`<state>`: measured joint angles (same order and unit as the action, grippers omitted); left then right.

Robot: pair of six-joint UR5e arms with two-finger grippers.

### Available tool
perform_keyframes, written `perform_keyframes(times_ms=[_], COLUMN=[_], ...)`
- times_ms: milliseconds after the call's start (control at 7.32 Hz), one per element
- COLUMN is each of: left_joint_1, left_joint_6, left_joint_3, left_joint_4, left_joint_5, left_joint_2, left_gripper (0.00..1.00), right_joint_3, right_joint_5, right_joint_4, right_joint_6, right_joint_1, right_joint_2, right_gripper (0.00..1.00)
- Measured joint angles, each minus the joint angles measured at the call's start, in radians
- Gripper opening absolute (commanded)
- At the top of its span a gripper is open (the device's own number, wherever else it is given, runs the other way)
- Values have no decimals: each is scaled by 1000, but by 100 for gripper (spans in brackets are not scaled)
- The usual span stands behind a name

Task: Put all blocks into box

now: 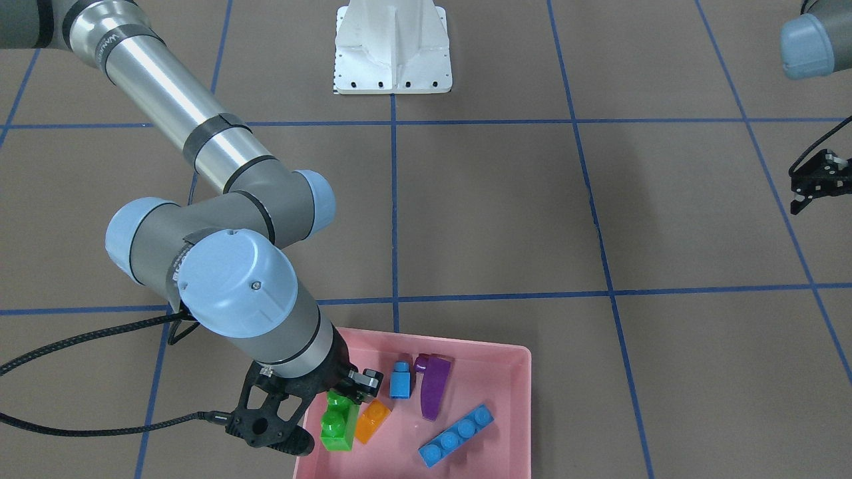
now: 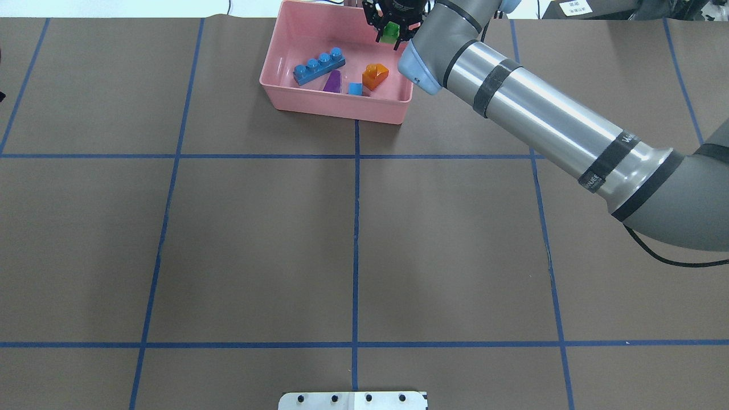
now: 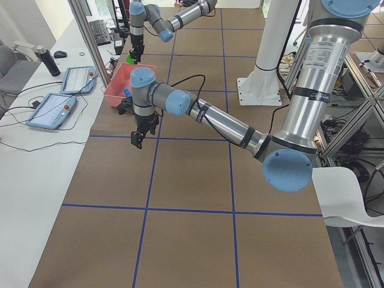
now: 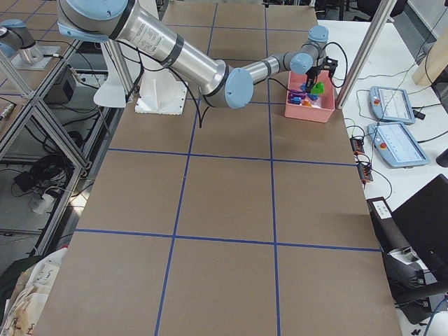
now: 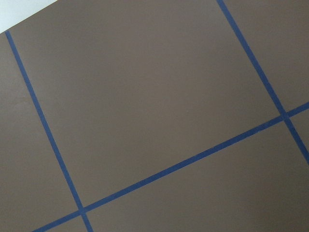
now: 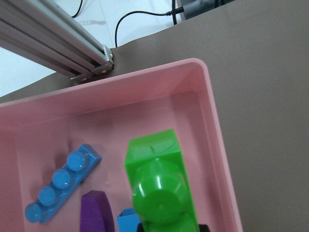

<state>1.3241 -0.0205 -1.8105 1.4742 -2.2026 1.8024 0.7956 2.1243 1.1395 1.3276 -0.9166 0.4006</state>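
Note:
The pink box [image 1: 526, 399] holds an orange brick [image 1: 371, 421], a purple sloped brick [image 1: 432, 389], a small blue brick [image 1: 400, 380] and a long blue bar [image 1: 456, 435]. My right gripper [image 1: 329, 412] is opening and letting go of the green brick [image 1: 337, 422] over the box's end, beside the orange brick. The right wrist view shows the green brick [image 6: 159, 188] above the box floor, near the wall [image 6: 212, 121]. In the overhead view the gripper [image 2: 391, 31] is at the box's far right corner. My left gripper [image 1: 799, 193] is open and empty, far from the box.
The white robot base [image 1: 393, 53] stands at the table's middle edge. Black cables [image 1: 66, 412] trail from the right wrist. An aluminium frame post [image 6: 58, 43] runs just beyond the box. The left wrist view shows only brown table with blue tape lines [image 5: 159, 171].

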Motion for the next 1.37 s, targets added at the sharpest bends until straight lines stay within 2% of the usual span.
perform_keyframes(times_ms=[137,273,546,820,1093,1366], left_joint_1=[9,17,36,60,92,137], left_joint_6=[-2,-2,1,5,4,-12], left_joint_3=[-4,-5,-5,-4,0,9], left_joint_4=[-1,-3,-4,-29,-82,-86], left_joint_5=[-10,-24,-36,-37,-39,-103], left_joint_2=[-12,-22,-34,-47,-55,-102], left_gripper=[100,100,100,100,100,100], right_joint_3=[36,116,351,595,795,873], right_joint_5=[14,49,168,277,308,313], right_joint_4=[5,34,126,158,163,164], right_joint_6=[8,8,-25,-162,-410,-705], right_joint_1=[-3,-19,-111,-235,-341,-460], right_joint_2=[13,55,221,494,812,1054], right_gripper=[100,100,100,100,100,100])
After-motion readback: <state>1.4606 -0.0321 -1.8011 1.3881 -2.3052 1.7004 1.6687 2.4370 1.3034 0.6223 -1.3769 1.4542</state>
